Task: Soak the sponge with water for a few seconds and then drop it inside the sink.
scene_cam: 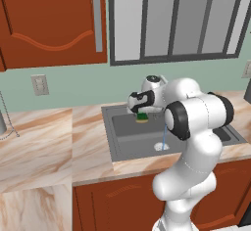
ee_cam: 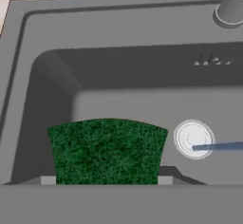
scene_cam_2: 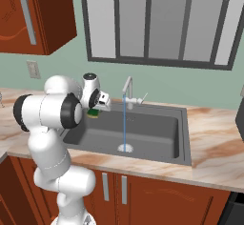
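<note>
So the sponge (ee_cam: 107, 151), green scrubby side facing the hand cam, is clamped in the hand (scene_cam: 141, 113), held up above the left part of the sink (scene_cam_2: 176, 145) rather than resting on the bottom. The water (scene_cam_2: 124, 121) is running from the faucet (scene_cam_2: 127, 88) in a thin stream straight onto the drain (ee_cam: 193, 139), and the sponge sits off to the side of it, not touching as far as I can tell. My guess is it's held up high so it can slide sideways into the stream, so the soak looks not yet done. Marble bench (scene_cam: 39, 142) wraps the basin, window (scene_cam_2: 157, 19) behind.
</note>
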Tool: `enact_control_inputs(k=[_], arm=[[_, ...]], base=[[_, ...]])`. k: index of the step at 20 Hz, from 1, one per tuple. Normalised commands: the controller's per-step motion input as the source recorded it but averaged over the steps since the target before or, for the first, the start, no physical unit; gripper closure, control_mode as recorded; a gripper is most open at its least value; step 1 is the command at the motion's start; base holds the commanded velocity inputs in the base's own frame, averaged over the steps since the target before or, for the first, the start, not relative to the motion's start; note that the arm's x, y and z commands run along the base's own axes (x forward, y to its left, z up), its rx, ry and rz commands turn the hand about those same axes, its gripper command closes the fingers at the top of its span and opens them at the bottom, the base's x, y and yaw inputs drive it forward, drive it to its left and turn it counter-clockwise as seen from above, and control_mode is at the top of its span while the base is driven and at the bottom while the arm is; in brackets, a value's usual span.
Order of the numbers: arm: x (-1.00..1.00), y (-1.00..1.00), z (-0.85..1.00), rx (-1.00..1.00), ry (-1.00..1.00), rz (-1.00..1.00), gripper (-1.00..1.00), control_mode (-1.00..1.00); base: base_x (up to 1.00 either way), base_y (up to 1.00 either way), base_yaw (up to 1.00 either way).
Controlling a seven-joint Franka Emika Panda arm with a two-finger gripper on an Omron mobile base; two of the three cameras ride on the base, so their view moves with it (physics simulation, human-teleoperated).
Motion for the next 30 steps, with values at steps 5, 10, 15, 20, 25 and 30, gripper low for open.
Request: enact_control_inputs(k=[5,10,15,20,25,30], arm=[[0.0,0.04,-0.35,0.0,0.0,0.07,1.0,-1.0],[0.0,0.06,-0.48,0.0,0.0,0.07,1.0,-1.0],[0.0,0.03,-0.53,0.0,0.0,0.07,1.0,-1.0],[0.0,0.0,-0.48,0.0,0.0,0.06,1.0,-1.0],[0.0,0.0,-0.34,0.0,0.0,0.04,1.0,-1.0],[0.0,0.01,-0.19,0.0,0.0,0.03,1.0,-1.0]], base=[[0.0,0.0,0.0],[0.0,0.0,0.0],[0.0,0.0,0.0],[0.0,0.0,0.0],[0.0,0.0,0.0],[0.0,0.0,0.0]])
